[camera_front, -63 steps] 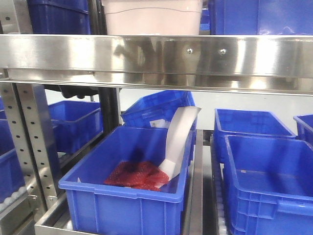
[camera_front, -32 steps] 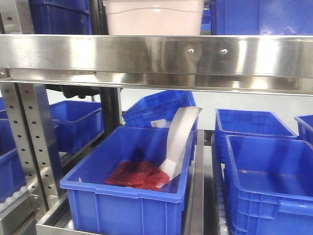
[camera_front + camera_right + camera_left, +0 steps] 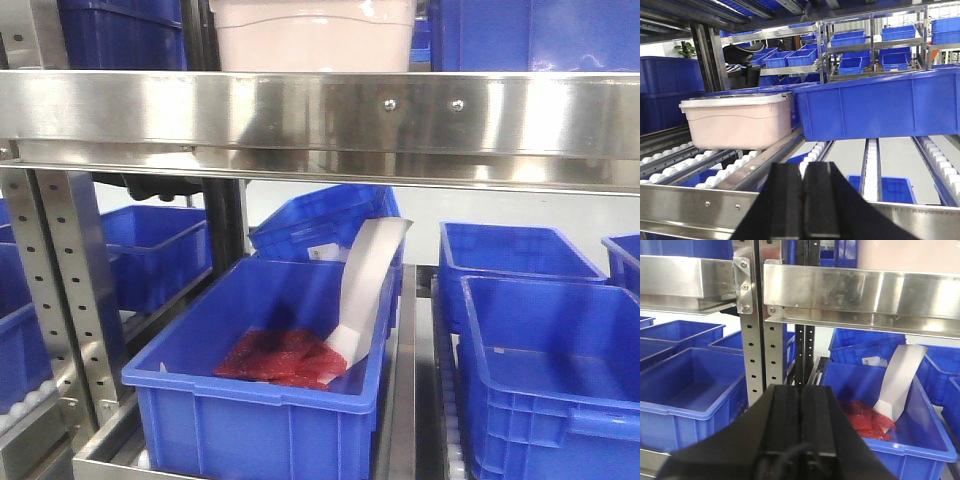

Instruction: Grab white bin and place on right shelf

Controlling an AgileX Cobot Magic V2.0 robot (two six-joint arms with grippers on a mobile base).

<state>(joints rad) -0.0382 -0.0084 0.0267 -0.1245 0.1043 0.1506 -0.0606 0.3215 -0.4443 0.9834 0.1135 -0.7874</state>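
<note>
The white bin stands on the upper tier of the right shelf, behind its shiny front rail with two screws. In the right wrist view the white bin rests on roller tracks at the left, lid on, beside a blue crate. My right gripper is shut and empty, in front of the rail and apart from the bin. My left gripper is shut on nothing, lower down, facing a perforated upright. A pinkish patch of the bin shows above the rail.
Below the rail, a blue crate holds red material and a white curved sheet. More blue crates stand to its right and left. Blue crates flank the bin on the upper tier.
The front view has shifted by a few pixels. The white bin stays in the same place on the upper tier.
</note>
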